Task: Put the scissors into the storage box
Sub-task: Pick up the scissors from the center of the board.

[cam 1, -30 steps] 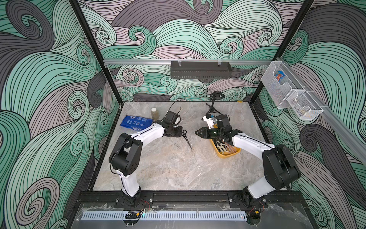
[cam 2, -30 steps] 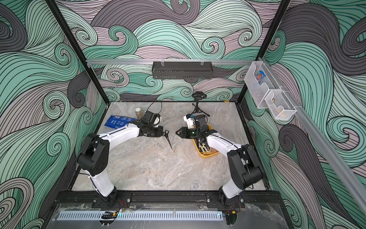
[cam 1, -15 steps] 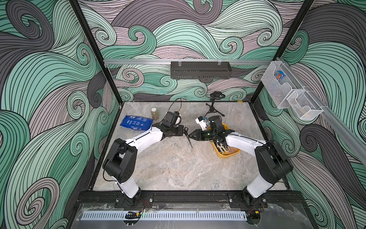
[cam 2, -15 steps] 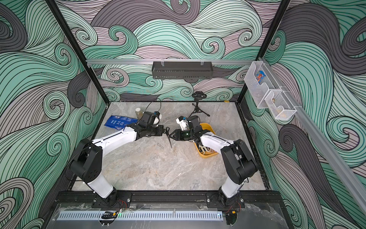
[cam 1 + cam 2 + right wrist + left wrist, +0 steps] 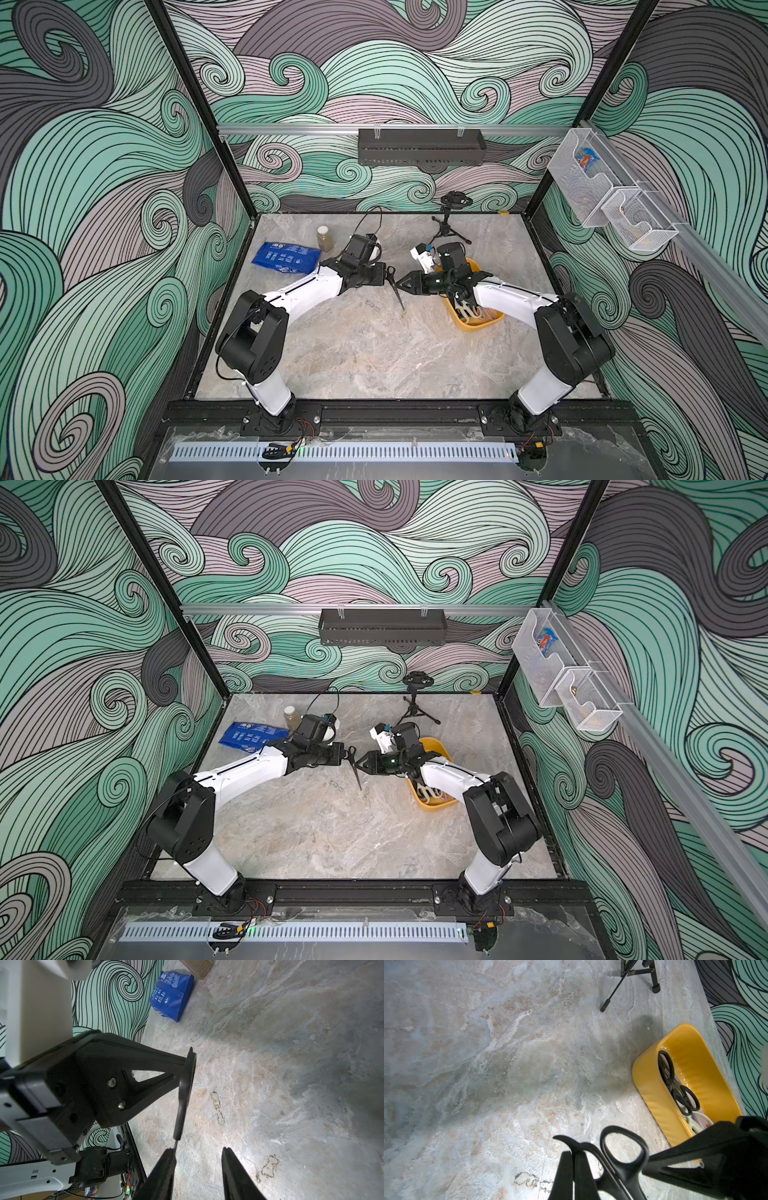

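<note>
Plainly, the left gripper point(image 5: 380, 279) is clenched on a handle loop of a black-handled scissors point(image 5: 395, 289). In both top views the blades hang below those jaws, pointing down at the marble table point(image 5: 353, 353); whether the tip touches it I cannot tell. The right gripper point(image 5: 404, 284) faces the left one from the far side of the blades. The yellow storage box point(image 5: 478, 325) stands on the table behind the right jaws, and that arm's wrist covers much of it, so only a few cream handles show.

The left wrist view fills in what the arm hides. Beyond the left jaws the box lies open, with other pairs point(image 5: 673, 1089) inside: black loops on top, and cream and pale pink handles beneath. The free loop of the held scissors sits just beside the clamped fingers point(image 5: 564, 1172), and one right finger reaches almost to that loop.

The right wrist view shows the right jaws up close. They are released and a little way apart, with bare table between them. The thin blade ends right at the tip of one of the fingers point(image 5: 164, 1176), not in the gap. A blue pouch point(image 5: 172, 995) lies far beyond those jaws.
</note>
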Motion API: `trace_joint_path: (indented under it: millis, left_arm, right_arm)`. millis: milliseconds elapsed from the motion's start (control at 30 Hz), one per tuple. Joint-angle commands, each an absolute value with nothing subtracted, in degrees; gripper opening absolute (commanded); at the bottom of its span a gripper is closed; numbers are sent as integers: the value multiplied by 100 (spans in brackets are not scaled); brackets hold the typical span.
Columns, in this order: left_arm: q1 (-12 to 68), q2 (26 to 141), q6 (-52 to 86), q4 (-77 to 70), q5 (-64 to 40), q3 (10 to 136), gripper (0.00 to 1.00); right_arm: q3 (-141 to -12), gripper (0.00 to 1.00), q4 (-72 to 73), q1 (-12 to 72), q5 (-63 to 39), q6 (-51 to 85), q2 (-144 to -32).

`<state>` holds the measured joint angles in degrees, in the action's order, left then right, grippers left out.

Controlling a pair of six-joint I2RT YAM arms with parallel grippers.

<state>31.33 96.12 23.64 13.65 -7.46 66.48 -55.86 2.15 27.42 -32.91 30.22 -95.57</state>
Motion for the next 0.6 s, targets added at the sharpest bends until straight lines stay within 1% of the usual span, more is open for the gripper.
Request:
trace_joint_path:
  millis: [0,567]
  left_arm:
    - [3246,9375,2363,1211,-765,6586,0]
    - [3252,9418,2395,1130,-875,6617,0]
  right_arm:
    - [-5660,41,334,2802,-3222,3015,-9399]
    - [-5645,41,342,2813,-3273,2984,-9304]
